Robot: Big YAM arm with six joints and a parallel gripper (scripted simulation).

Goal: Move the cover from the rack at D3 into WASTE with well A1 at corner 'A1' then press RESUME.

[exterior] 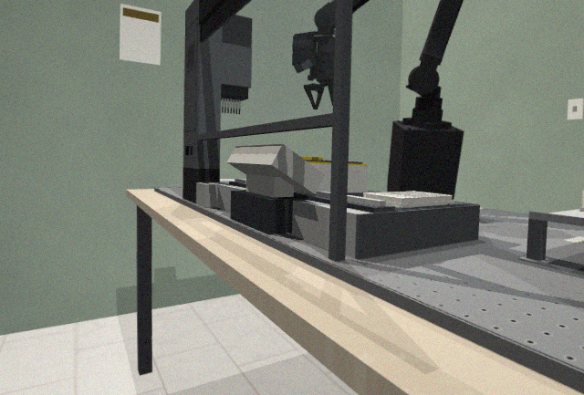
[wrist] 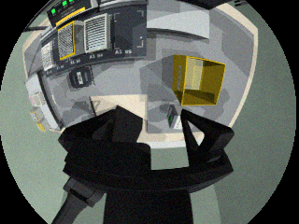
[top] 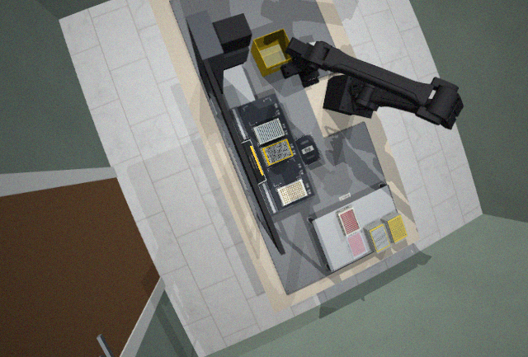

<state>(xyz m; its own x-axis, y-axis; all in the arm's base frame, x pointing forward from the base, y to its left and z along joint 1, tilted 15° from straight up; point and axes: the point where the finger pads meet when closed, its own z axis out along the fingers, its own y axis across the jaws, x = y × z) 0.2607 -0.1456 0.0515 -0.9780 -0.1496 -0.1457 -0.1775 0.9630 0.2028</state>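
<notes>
The fingers — spread wide, holding nothing — hang beside the yellow waste bin (wrist: 215, 74).

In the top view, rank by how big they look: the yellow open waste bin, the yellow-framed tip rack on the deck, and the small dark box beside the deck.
1. Yellow open waste bin, largest.
2. Yellow-framed tip rack.
3. Small dark box, smallest.
The bin stands taller, so nearness to the camera may enlarge it somewhat.
</notes>
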